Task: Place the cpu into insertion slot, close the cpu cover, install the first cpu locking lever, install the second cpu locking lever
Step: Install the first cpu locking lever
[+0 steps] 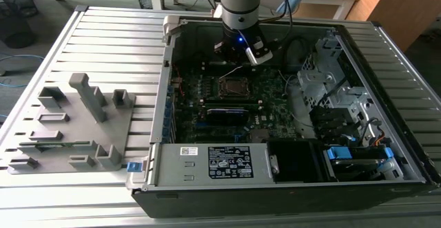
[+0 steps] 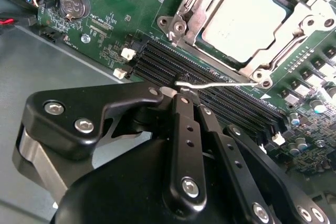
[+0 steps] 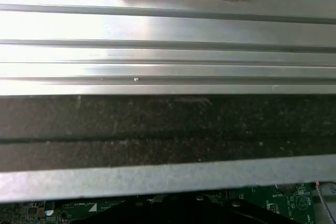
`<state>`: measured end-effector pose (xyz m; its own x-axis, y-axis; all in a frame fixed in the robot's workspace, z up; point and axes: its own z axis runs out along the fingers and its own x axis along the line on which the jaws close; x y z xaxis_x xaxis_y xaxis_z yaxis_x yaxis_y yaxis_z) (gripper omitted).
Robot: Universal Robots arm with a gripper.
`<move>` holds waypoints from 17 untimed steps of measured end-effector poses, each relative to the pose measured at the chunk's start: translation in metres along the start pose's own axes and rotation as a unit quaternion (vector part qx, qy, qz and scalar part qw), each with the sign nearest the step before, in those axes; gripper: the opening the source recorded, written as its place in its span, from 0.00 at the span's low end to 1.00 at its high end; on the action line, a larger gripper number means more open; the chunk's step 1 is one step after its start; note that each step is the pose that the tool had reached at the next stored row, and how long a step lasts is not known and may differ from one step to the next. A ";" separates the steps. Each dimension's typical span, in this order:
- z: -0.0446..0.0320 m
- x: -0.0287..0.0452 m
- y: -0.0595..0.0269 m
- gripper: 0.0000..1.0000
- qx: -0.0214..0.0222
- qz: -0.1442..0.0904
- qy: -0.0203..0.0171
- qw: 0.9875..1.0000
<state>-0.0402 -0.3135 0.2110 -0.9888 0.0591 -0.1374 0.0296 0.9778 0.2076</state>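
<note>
My gripper [image 1: 242, 62] hangs inside the open computer case, just behind the insertion slot [image 1: 233, 86]. In the second wrist view my gripper [image 2: 181, 93] is shut on the end of a thin wire cpu locking lever [image 2: 220, 84], which stands raised and runs from the fingertips toward the socket corner. In the exterior view the lever [image 1: 231, 71] slants up from the slot to the gripper. The cpu [image 2: 247, 17], with its dull silver top, lies in the socket, and the silvery cpu cover [image 2: 212, 51] lies down around it.
Black memory slots [image 2: 220, 103] run under the lever and a coin battery [image 2: 71, 3] sits on the board. A labelled power supply box [image 1: 220, 163] fills the case front, drive bays [image 1: 331, 83] its right. A grey fixture [image 1: 76, 130] stands on the slatted table [image 3: 168, 51].
</note>
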 end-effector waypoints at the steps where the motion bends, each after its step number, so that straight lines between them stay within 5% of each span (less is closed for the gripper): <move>1: 0.0000 0.0000 0.0001 0.11 0.000 0.000 0.000 1.000; 12: 0.0010 0.0010 0.0075 0.11 -0.001 -0.001 -0.005 1.000; 17: -0.0083 0.0001 0.0095 0.11 -0.001 -0.001 -0.005 1.000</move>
<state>-0.0412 -0.3059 0.2210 -0.9872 0.0596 -0.1482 0.0275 0.9774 0.2097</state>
